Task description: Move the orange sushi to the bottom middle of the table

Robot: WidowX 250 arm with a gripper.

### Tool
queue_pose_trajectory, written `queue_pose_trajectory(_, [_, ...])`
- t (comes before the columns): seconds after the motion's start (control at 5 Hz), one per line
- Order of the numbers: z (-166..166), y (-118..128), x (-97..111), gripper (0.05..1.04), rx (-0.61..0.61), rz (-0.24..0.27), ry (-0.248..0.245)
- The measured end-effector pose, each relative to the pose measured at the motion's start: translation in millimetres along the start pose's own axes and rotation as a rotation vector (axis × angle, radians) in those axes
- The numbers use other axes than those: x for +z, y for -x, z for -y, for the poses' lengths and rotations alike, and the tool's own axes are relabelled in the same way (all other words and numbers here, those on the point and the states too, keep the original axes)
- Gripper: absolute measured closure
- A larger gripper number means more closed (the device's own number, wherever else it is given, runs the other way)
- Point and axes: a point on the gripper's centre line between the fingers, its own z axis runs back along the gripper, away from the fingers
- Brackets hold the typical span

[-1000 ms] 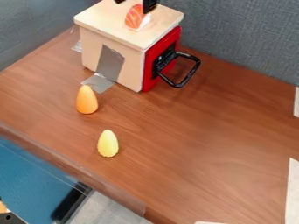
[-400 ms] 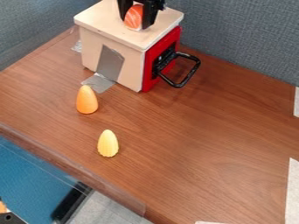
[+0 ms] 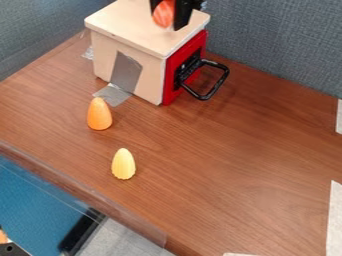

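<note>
Black gripper (image 3: 167, 21) at the top edge of the frame, right of top left, fingers pinching the orange sushi (image 3: 163, 14) between them. Sushi is over the pale wood box (image 3: 128, 22), toward the back of its top; can't tell if it touches the wood. Task spot is bottom middle, so it's not placed there.

Box sits upper left of the frame, red door (image 3: 168, 75) on its right-hand side, black loop handle (image 3: 215, 90) sticking out over the table (image 3: 220, 150). Grey tape (image 3: 125, 72) on the box's front side, with more on the tabletop at its foot.

Orange egg-shaped piece (image 3: 99, 115) upright on the table, left of center, near the tape. Yellow corn-like piece (image 3: 123, 164) also upright, lower and a bit to the right, apart from the orange one.

Grey partition (image 3: 280, 45) behind, white strips (image 3: 334, 215) at right edge, blue surface (image 3: 33, 205) and black bar (image 3: 79, 231) lower left.
</note>
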Motion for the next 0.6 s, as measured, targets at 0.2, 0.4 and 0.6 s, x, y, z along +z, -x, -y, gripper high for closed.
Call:
queue_pose_trajectory(0.2, [28.5,14.3,6.0,0.504,-0.056,0.010,0.004])
queue_pose_trajectory(0.4, [59.0,37.1,-4.9,0.504,-0.112,-0.022,0.035])
queue_pose_trajectory(0.6, [96.0,60.1,-27.8,0.504,-0.182,-0.092,0.068])
